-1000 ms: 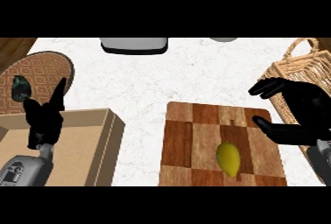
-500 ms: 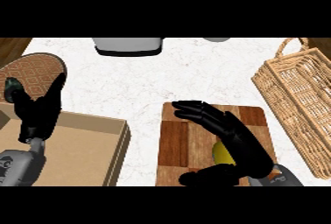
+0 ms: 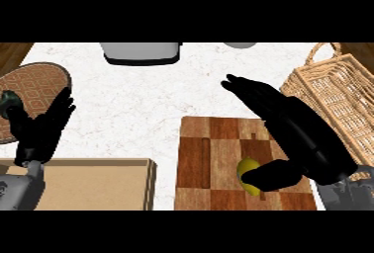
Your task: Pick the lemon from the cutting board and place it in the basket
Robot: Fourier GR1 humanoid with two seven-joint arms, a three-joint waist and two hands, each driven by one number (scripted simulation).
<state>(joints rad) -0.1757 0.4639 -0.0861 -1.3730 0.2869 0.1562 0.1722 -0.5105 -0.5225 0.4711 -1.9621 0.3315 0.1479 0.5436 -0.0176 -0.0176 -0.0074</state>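
Observation:
The yellow lemon (image 3: 248, 171) lies on the checkered wooden cutting board (image 3: 211, 148), near its front right part. My right hand (image 3: 292, 128) stretches over the board's right side, fingers straight and pointing away toward the upper left. Its thumb (image 3: 274, 175) lies against the lemon's right side and hides part of it. The fingers are not curled round the fruit. The wicker basket (image 3: 336, 96) with a handle stands just right of the board, close beside my right hand. My left hand (image 3: 42, 129) rests open at the left edge, fingers up.
A round brown woven plate (image 3: 36, 81) lies at the far left behind my left hand. A tan wooden box (image 3: 87, 183) sits at the front left, next to the board. A grey appliance (image 3: 141, 52) and a grey rim (image 3: 241, 45) stand at the counter's back edge.
My right hand has slid farther back and to the right over the board, its thumb now beside the lemon, which shows more. The left hand has barely moved.

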